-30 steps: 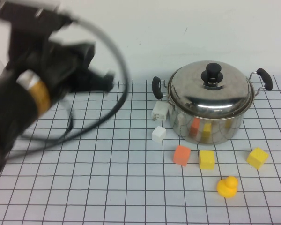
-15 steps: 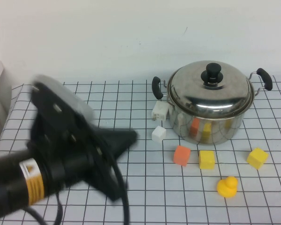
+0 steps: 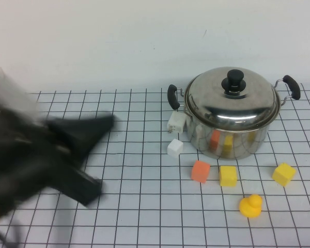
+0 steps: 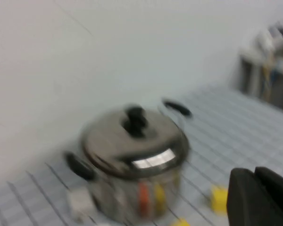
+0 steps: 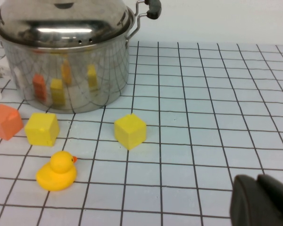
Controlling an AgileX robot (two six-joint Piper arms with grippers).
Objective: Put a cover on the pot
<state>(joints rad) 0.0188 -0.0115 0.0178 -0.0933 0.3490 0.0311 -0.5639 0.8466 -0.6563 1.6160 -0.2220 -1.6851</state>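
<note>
The steel pot point(image 3: 232, 137) stands at the back right of the gridded table, with its domed lid point(image 3: 232, 103) and black knob point(image 3: 233, 80) seated on it. It also shows in the left wrist view point(image 4: 132, 188) and the right wrist view point(image 5: 66, 75), lid on. My left gripper point(image 3: 101, 126) is a blurred black shape at the left, far from the pot; its fingers point(image 4: 243, 197) are together and hold nothing. My right gripper point(image 5: 257, 181) is out of the high view. It hangs low over the table to the right of the pot, shut and empty.
Small things lie on the table in front of the pot: an orange block point(image 3: 200, 171), a yellow block point(image 3: 228, 175), another yellow block point(image 3: 283, 174) and a yellow duck point(image 3: 251, 205). Two white blocks point(image 3: 175, 148) lie at the pot's left side.
My left arm has swung from the back left, down across the left half of the table, and drawn back a little to the left. The pot, lid and blocks have not moved.
</note>
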